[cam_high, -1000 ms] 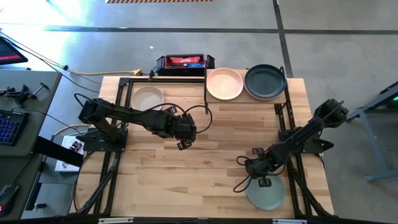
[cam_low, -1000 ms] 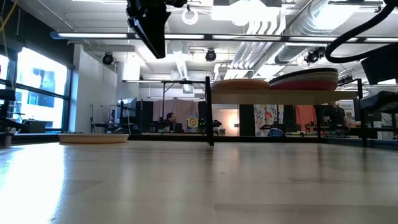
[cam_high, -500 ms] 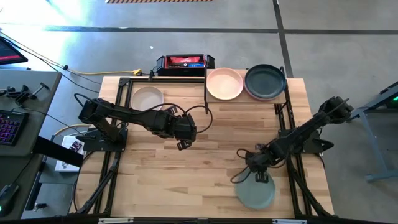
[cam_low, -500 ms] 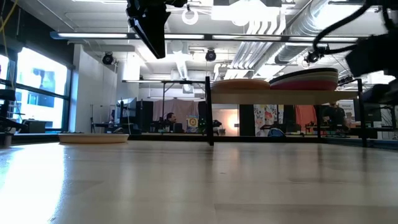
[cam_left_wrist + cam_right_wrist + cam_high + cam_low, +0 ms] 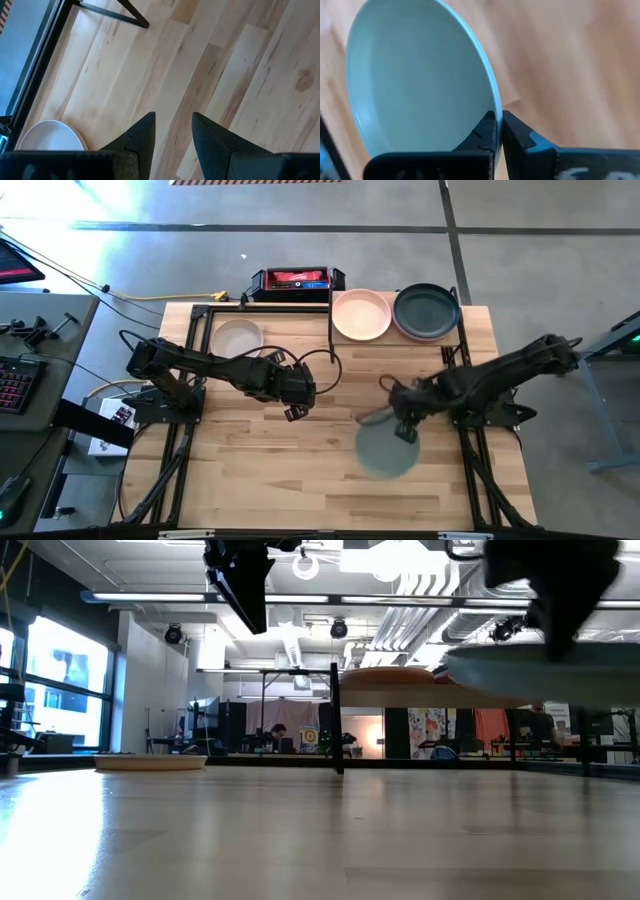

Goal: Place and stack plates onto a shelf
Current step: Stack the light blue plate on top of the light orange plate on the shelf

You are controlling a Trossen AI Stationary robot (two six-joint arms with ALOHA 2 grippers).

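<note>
A pale green plate (image 5: 385, 452) hangs above the table's right half with my right gripper (image 5: 405, 430) shut on it; in the low view the plate (image 5: 540, 675) shows blurred, high over the boards. On the shelf (image 5: 390, 698) at the far right lie a peach plate (image 5: 361, 314) and a dark slate plate (image 5: 426, 310), which tops a stack. A cream plate (image 5: 237, 337) rests flat on the table at the far left. My left gripper (image 5: 295, 412) hovers open over the table's middle, with nothing between its fingers (image 5: 145, 135). My right gripper pinches the plate's rim (image 5: 492, 107) between its two fingers, one finger (image 5: 487, 132) on the hollow inner side and the other (image 5: 520, 137) on the outer side. The fingers come steeply from above. The plate is lifted clear of the table and sits roughly level.
A red and black box (image 5: 295, 280) stands just past the table's far edge. Black frame rails (image 5: 200, 330) run along the left and right sides. A bare stretch of boards (image 5: 300, 470) lies toward the near edge.
My right gripper has lifted the pale green plate from the near right corner, clear of the boards, and carried it up and toward the table's middle and far edge. Its wrist has rolled on the way. The left arm has kept still.
</note>
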